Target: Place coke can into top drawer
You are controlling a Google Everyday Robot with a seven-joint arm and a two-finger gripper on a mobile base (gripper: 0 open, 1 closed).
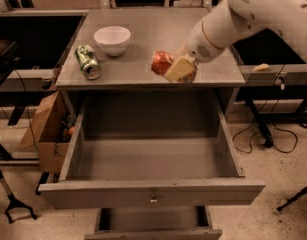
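Observation:
The coke can, red-orange, is held in my gripper, lifted above the front edge of the grey cabinet top. The gripper's tan fingers are shut on the can, with my white arm reaching in from the upper right. The top drawer is pulled wide open below, a deep grey box with a small central knob; its inside holds nothing. The can is just short of the drawer's back part, toward the right.
A white bowl and a green can lying on its side sit on the left of the cabinet top. A lower grey drawer is slightly open. A cardboard box stands on the floor left. Cables lie on the floor right.

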